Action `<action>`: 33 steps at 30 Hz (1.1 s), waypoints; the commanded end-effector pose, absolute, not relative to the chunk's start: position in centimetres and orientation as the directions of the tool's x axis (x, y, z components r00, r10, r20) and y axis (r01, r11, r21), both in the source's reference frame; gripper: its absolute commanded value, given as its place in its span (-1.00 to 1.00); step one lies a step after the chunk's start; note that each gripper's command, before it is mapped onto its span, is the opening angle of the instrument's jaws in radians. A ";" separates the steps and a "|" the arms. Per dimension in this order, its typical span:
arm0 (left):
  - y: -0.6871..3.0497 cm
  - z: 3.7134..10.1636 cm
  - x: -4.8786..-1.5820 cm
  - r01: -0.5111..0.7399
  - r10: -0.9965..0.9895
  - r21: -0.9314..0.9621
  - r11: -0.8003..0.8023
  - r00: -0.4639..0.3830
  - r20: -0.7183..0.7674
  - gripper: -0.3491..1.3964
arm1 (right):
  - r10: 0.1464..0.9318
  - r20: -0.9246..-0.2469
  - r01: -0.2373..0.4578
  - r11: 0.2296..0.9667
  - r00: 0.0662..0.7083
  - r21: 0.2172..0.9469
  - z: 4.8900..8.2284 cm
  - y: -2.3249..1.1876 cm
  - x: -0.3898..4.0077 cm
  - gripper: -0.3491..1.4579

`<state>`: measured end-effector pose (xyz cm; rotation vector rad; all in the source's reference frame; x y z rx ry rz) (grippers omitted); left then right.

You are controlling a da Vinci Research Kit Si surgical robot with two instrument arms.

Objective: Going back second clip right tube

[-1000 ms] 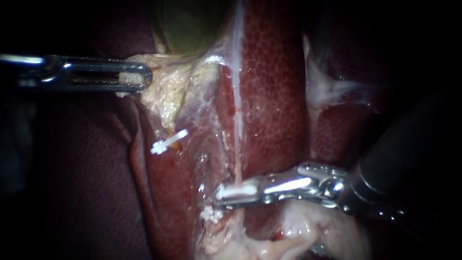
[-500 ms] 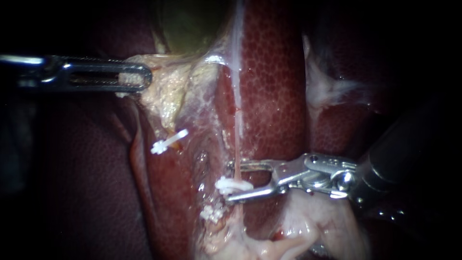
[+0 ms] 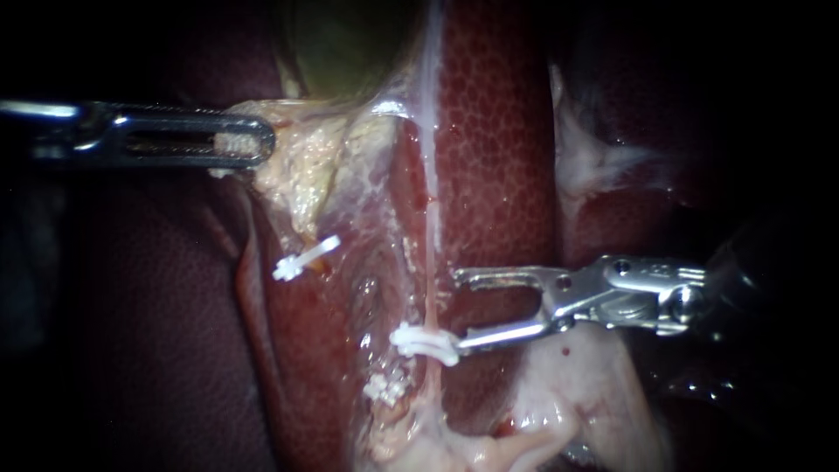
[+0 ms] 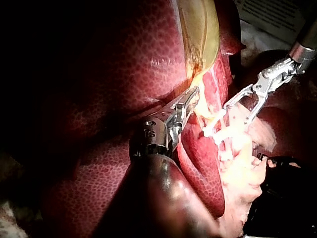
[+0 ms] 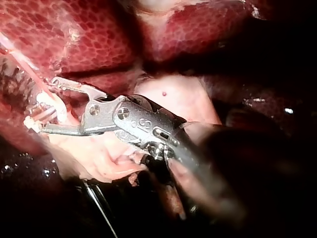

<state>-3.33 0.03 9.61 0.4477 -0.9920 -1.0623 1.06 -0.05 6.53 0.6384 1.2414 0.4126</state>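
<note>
Clip first: where is it sitting?

Across the right tube, a thin pink strand running down in front of the liver. It lies crosswise and looks closed around the tube. A lower clip sits just beneath it, near the same strand.

And the right instrument?

Its jaws stand apart with a clear gap and grip nothing. The tube passes just beside their tips, and the lower tip is at the clip's end, touching or nearly so; I cannot tell which.

Why open there?

My guess is that open jaws let it back straight out toward its own side without dragging the clip or tube.

What is the left instrument for?

Its jaws are clamped on pale tissue below the gallbladder. That pull to the side seems to stretch the field and hold the tube taut and exposed.

The risk?

A jaw snagging the clip on the way out.
</note>
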 end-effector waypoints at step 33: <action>-0.26 10.12 -3.68 0.505 -0.867 0.715 0.483 0.164 0.470 -0.79 | 0.557 -0.796 0.086 0.804 0.236 0.588 5.92 0.36 0.78 0.05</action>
